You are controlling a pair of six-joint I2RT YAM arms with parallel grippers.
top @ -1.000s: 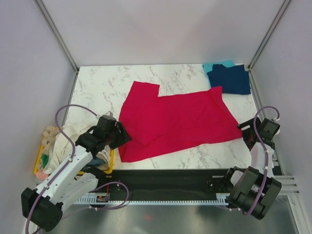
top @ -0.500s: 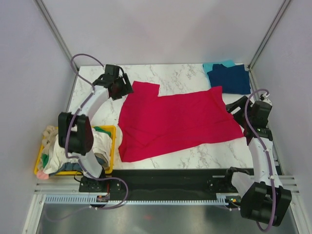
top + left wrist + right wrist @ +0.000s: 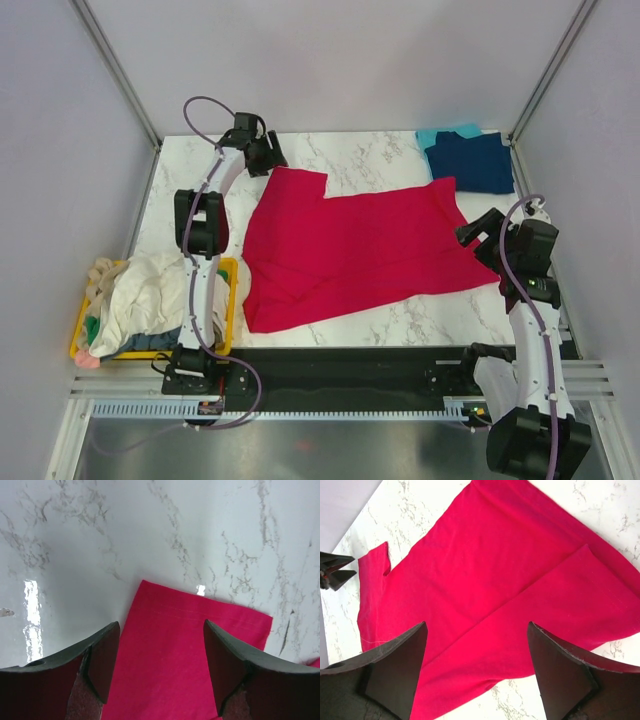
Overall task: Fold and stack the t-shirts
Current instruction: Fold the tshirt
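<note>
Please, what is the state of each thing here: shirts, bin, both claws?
red t-shirt: spread out, partly folded over
navy t-shirt: folded, top of stack
teal t-shirt: beneath the navy one
yellow bin: full of clothes
left claw: open, above red t-shirt
right claw: open, empty

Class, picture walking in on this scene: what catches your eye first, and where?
A red t-shirt lies spread across the middle of the marble table. The left gripper, open, is over its far sleeve, and a folded navy t-shirt sits in the far right corner.
</note>
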